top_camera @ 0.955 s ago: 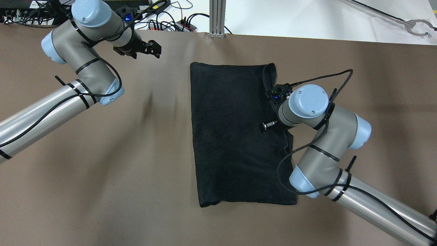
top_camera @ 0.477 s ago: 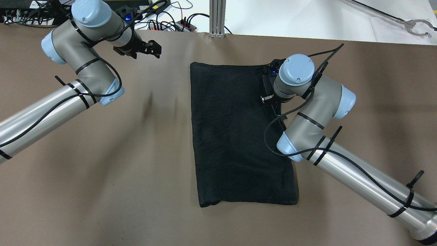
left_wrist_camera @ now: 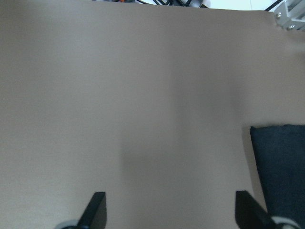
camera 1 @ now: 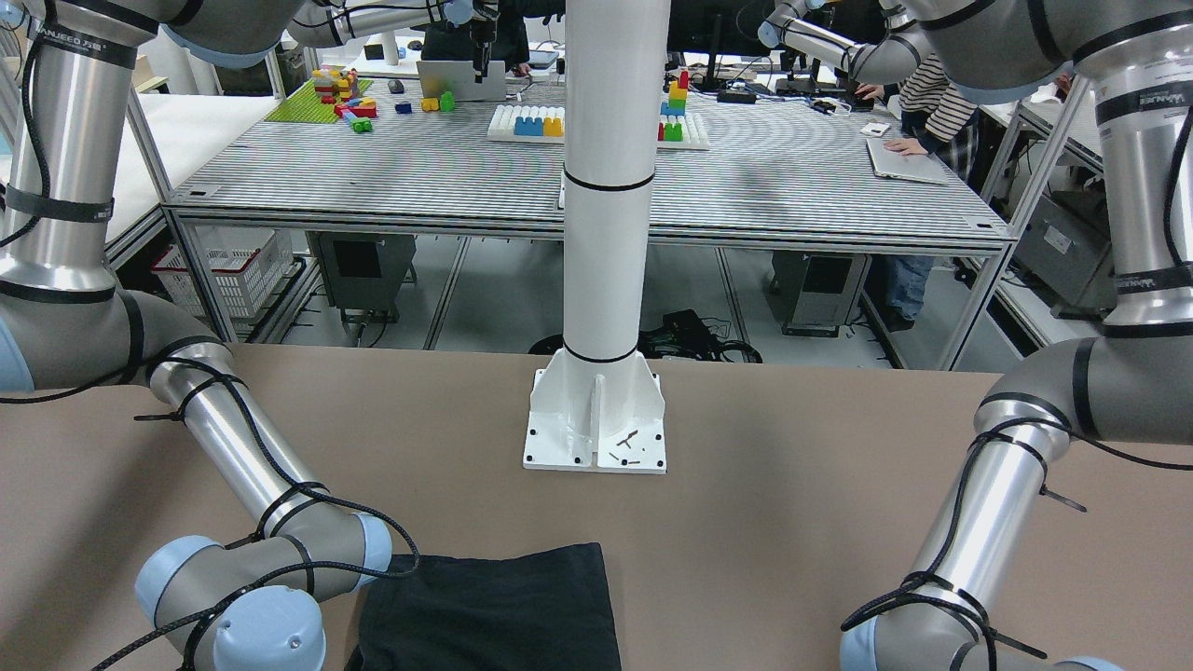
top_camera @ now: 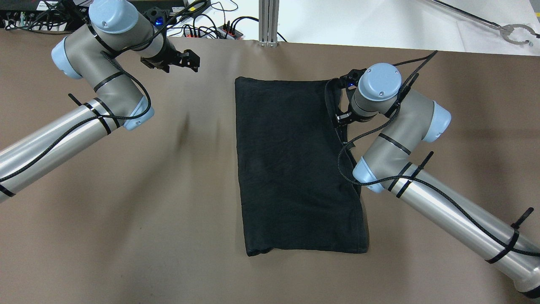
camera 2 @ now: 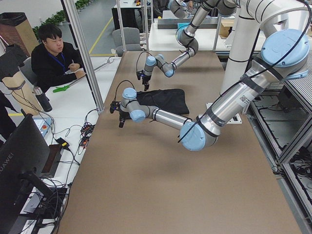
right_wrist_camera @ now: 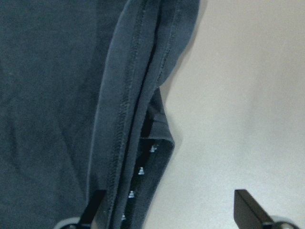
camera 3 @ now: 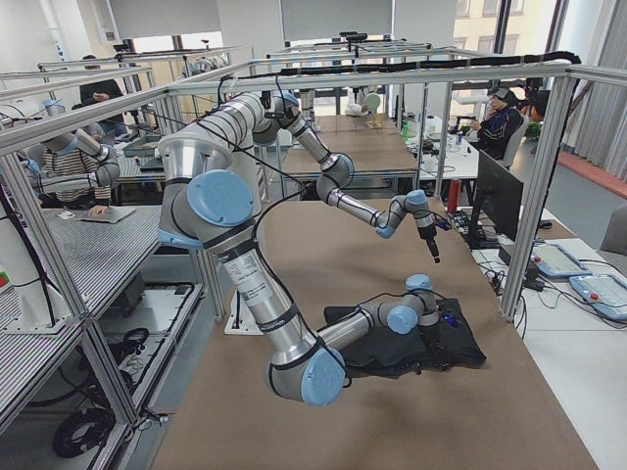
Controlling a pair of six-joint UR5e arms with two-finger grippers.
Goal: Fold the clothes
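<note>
The black cloth (top_camera: 295, 164) lies flat on the brown table as a folded rectangle, its long side running away from me. It also shows in the front view (camera 1: 494, 606). My right gripper (right_wrist_camera: 169, 210) is open and empty. It hovers over the cloth's hemmed right edge (right_wrist_camera: 128, 95) near the far right corner, one finger over the fabric and the other over bare table. In the overhead view the right wrist (top_camera: 377, 90) partly hides the gripper. My left gripper (top_camera: 192, 61) is open and empty above bare table, left of the cloth's far left corner (left_wrist_camera: 281, 167).
The white pillar's base plate (camera 1: 595, 429) stands on the table's near side. An aluminium post (top_camera: 268, 23) and cables (top_camera: 202, 25) sit along the far edge. A person (camera 2: 56, 53) sits beyond the far edge.
My right arm moved along the cloth's right edge from its middle to the far right corner, then slightly right. The left arm has not moved.
</note>
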